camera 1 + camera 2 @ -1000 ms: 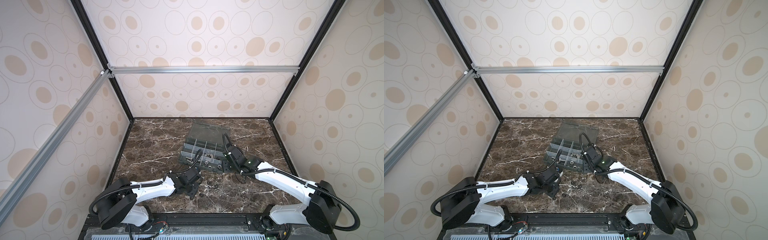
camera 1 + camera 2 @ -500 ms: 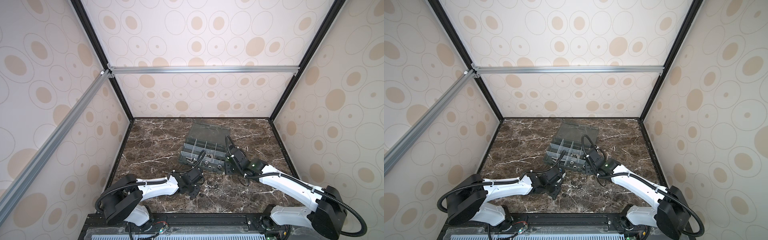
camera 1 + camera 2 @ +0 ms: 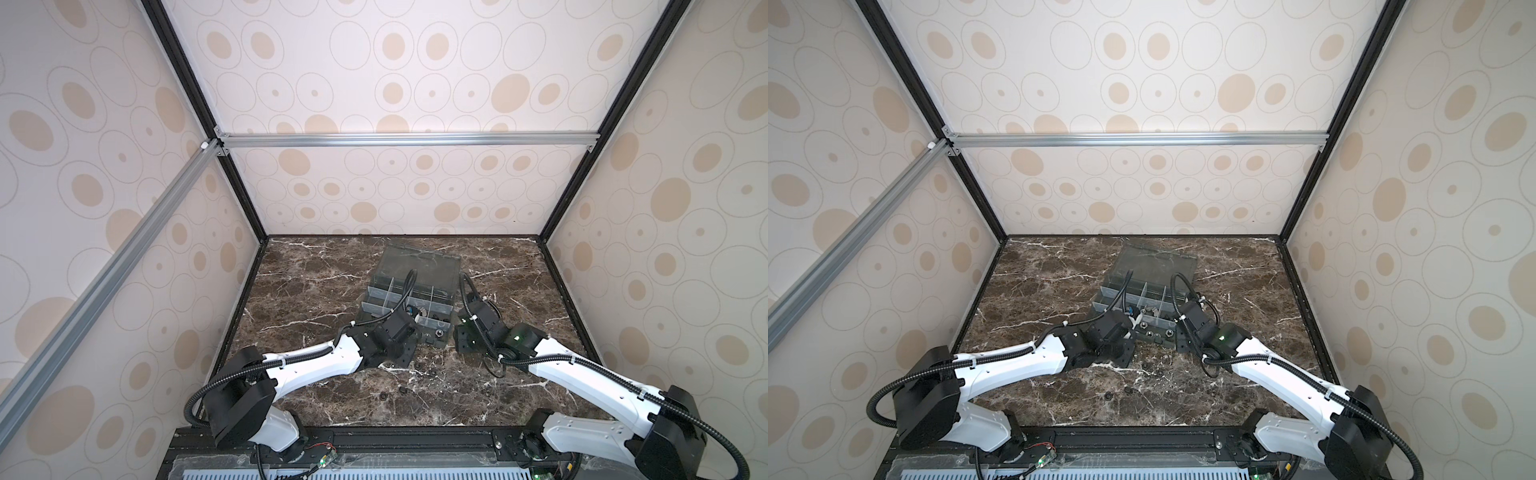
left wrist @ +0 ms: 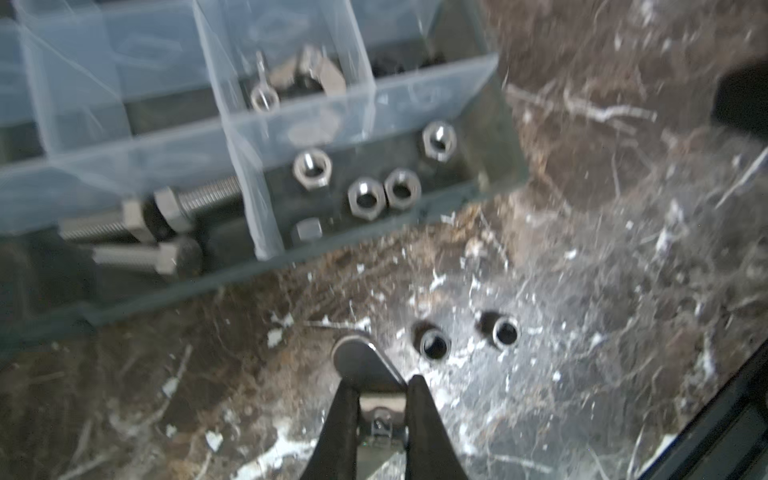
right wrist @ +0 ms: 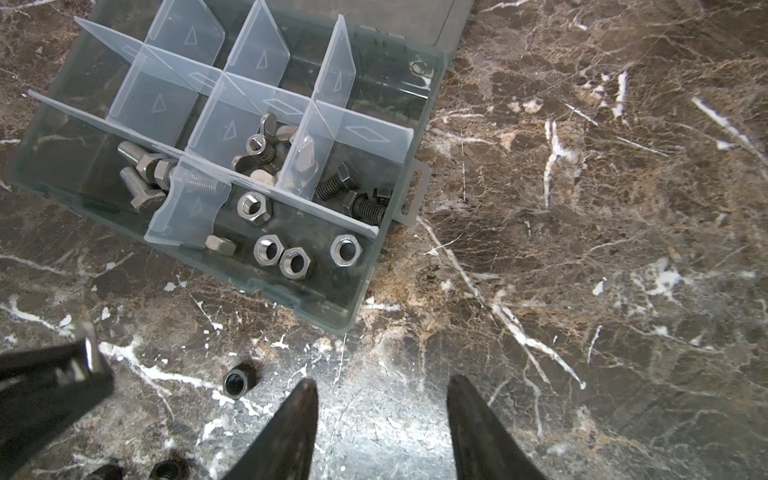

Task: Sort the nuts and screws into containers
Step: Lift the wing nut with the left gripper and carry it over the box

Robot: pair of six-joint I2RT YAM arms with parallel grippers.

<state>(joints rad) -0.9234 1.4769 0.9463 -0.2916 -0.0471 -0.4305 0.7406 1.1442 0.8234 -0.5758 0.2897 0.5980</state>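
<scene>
**Top views:** In both top views, the left gripper [image 3: 408, 360] is working low over the marble table [image 3: 316, 291], just short of the near wall of the smoky organizer box [image 3: 424, 266]. The right gripper [image 3: 461, 347] is hovering just off that box's near corner.

**Left wrist view:** The left gripper's jaws are pressing together on a flat grey piece [image 4: 357, 357], whose rounded end is sticking out past the fingertips. Two black nuts [image 4: 434, 343] are lying on the stone just beyond the tips, off to one side. Farther ahead, silver hex nuts [image 4: 365, 199] are sitting in the box's nearest corner cell, with silver bolts [image 4: 174, 212] in the cell beside it.

**Right wrist view:** The right gripper's jaws are standing spread over bare marble, with nothing between them. The box is lying ahead of the jaws, with black bolts [image 5: 349, 195] resting in the cell behind the hex nuts.
</scene>
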